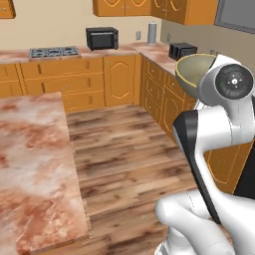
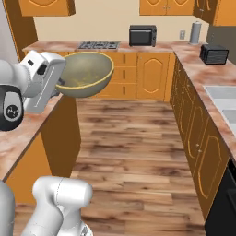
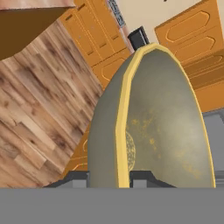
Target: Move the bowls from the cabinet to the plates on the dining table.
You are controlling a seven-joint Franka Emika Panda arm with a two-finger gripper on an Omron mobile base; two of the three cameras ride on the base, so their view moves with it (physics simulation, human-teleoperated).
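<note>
**Ana:** Stone first, on the far left of the left base view: the dining table (image 1: 30, 164), its reddish-pink marbled top filling that side. What comes after it?

**Ben:** Wooden floor (image 1: 124, 149), running back to a row of orange base cabinets (image 1: 84, 79). On the counter above them sit a gas hob (image 1: 54, 52) and a black microwave (image 1: 102, 38), then a grey cylinder (image 1: 152, 33) near the corner and a black toaster (image 1: 182, 50) on the right-hand run.

**Ana:** And the bowl?

**Ben:** Right of all that, the bowl (image 1: 191, 72) is up in the air beside the arm's white wrist, tilted, its yellowish inside facing the camera. From the right base view the same bowl (image 2: 85, 73) hangs by the far corner of the table, above floor level, rim tipped toward the arm.

**Ana:** Is it actually held?

**Ben:** Yes. In the hand view the gripper (image 3: 124, 178) has its two dark tips drawn in narrow on the bowl's yellow rim (image 3: 124, 109), one tip on the olive outside, the other on the speckled inside.

**Ana:** Anything further right?

**Ben:** In the right base view, a sink (image 2: 224, 101) set in the counter at the right edge.
</note>
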